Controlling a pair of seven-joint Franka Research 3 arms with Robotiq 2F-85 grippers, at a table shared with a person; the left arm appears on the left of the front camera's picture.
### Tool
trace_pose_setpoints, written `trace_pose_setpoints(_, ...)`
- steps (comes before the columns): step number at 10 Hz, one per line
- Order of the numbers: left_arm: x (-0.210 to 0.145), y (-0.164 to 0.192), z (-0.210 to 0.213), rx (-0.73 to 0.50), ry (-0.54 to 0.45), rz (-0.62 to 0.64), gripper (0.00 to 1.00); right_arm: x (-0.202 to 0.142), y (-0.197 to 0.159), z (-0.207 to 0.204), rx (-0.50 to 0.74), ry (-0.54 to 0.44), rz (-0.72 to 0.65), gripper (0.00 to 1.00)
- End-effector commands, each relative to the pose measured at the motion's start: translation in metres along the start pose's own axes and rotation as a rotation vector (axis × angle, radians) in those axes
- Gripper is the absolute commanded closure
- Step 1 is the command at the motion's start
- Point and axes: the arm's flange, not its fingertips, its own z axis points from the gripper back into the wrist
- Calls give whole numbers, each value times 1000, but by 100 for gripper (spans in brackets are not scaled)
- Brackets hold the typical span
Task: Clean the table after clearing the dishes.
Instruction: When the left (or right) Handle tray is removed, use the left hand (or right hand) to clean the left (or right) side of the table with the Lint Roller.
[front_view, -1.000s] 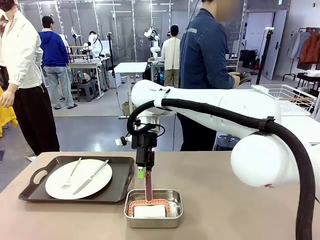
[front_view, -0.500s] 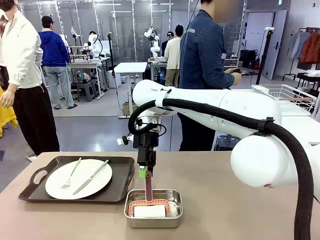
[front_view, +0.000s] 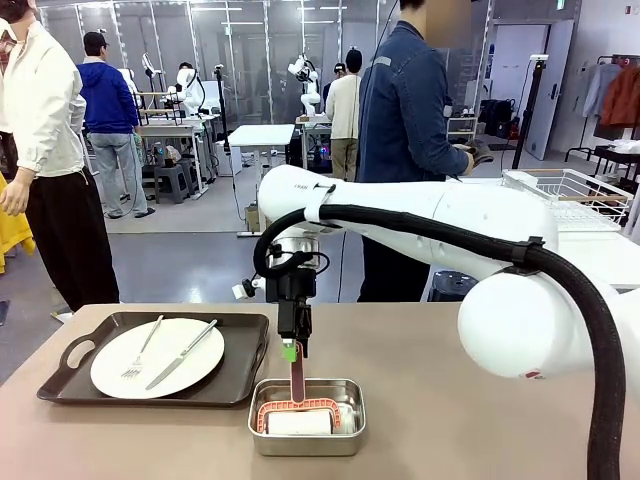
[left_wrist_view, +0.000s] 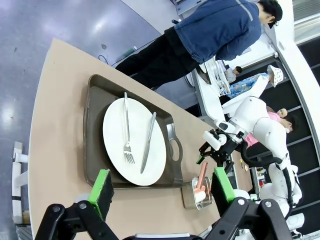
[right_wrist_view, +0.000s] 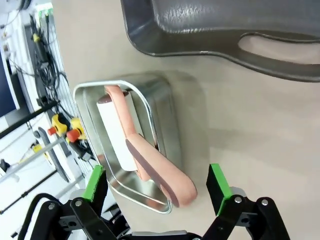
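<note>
On the beige table (front_view: 450, 400) a dark handled tray (front_view: 60, 385) at the left holds a white plate (front_view: 110, 375) with a fork (front_view: 143, 350) and a knife (front_view: 182, 355). My right gripper (front_view: 290, 352) hangs over a small steel pan (front_view: 306, 443). In the right wrist view it (right_wrist_view: 156, 182) is open, and the roller's pink handle (right_wrist_view: 170, 187) rises between its spread green pads (right_wrist_view: 95, 182) with a gap on both sides. My left gripper (left_wrist_view: 161, 186) is open and holds nothing, raised off to the side of the tray (left_wrist_view: 95, 125) and plate (left_wrist_view: 112, 145).
A person in a denim jacket stands at the far edge, turned toward a white table with a wire rack (front_view: 580, 190) at the right. The roller's white roll (front_view: 298, 424) lies in the pan. The right arm's thick body spans the right half of the front view.
My right gripper has barely moved above the pink handle, its jaws still apart. The person's hands have shifted near the rack. Tray and pan have not moved.
</note>
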Motion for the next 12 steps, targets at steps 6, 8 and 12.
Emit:
trace_pose_setpoints(6,0,1,2,-13,-1,-16,0,14,-15,3,-1,44,202,0)
trace_pose_setpoints(8,0,1,2,-13,-1,-16,0,14,-15,3,-27,16,219,0)
trace_pose_setpoints(12,0,1,2,-13,-1,-16,0,15,-13,2,-5,13,221,74)
